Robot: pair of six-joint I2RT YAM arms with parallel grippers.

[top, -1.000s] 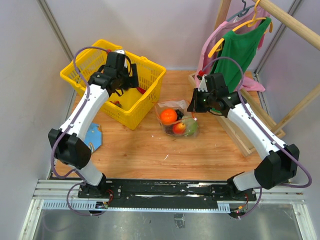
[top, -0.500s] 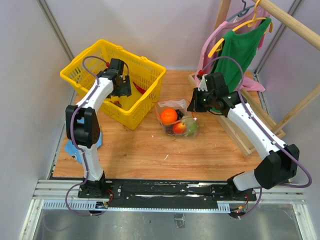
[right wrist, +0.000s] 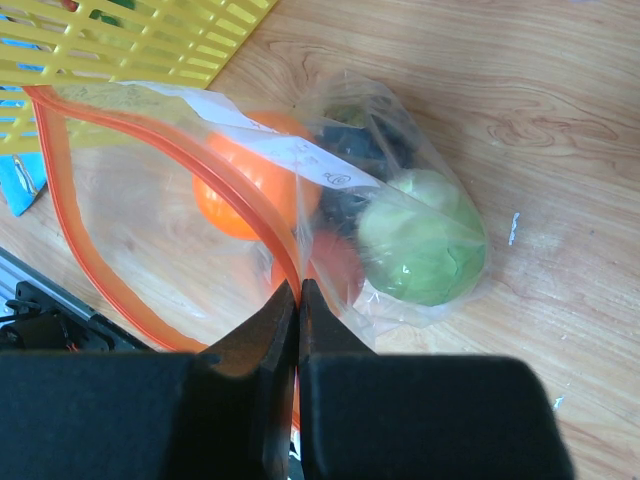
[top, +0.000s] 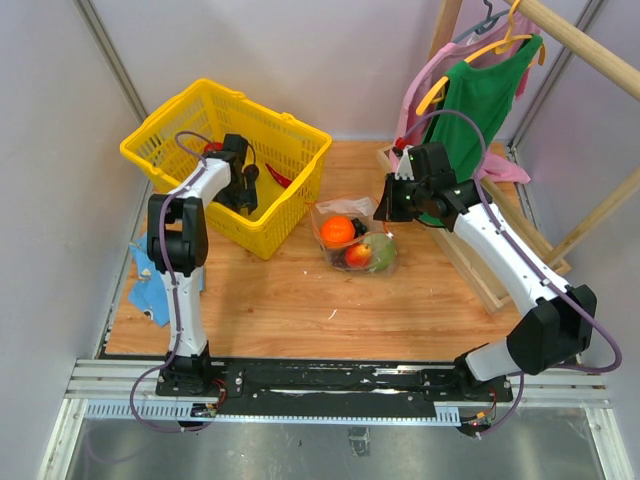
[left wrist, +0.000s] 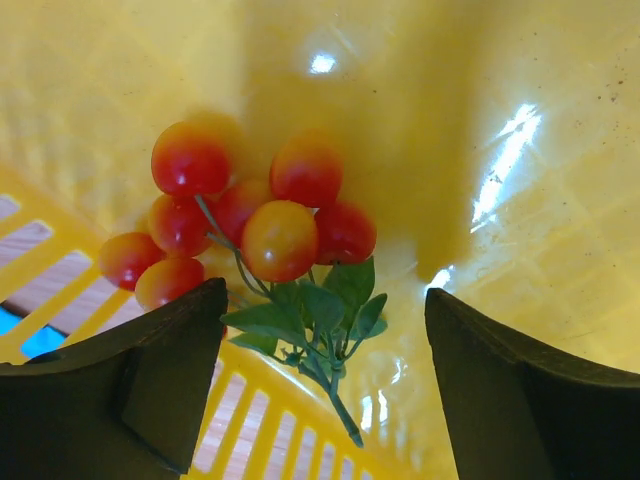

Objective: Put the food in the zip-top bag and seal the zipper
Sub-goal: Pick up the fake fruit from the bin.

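Observation:
The clear zip-top bag (top: 352, 238) lies on the wooden table with its mouth open. It holds an orange (top: 337, 231), a red fruit (top: 357, 255), a light-green ball (top: 382, 254) and dark grapes (right wrist: 362, 148). My right gripper (top: 392, 212) is shut on the bag's red-orange zipper strip (right wrist: 130, 140), pinching it at the fingertips (right wrist: 299, 288). The white label (right wrist: 300, 155) shows on the bag. My left gripper (top: 243, 185) is open inside the yellow basket, its jaws (left wrist: 325, 380) straddling the green stem of a cherry tomato bunch (left wrist: 255, 215).
The yellow mesh basket (top: 160, 135) stands at the back left with a red pepper-like piece (top: 281, 178) in it. A blue cloth (top: 150, 290) lies at the table's left edge. A rack with a green shirt (top: 480, 100) and a wooden frame (top: 480, 270) stand on the right.
My left arm has swung down and dropped its gripper deep into the basket. My right gripper still holds the bag's strip in the same place.

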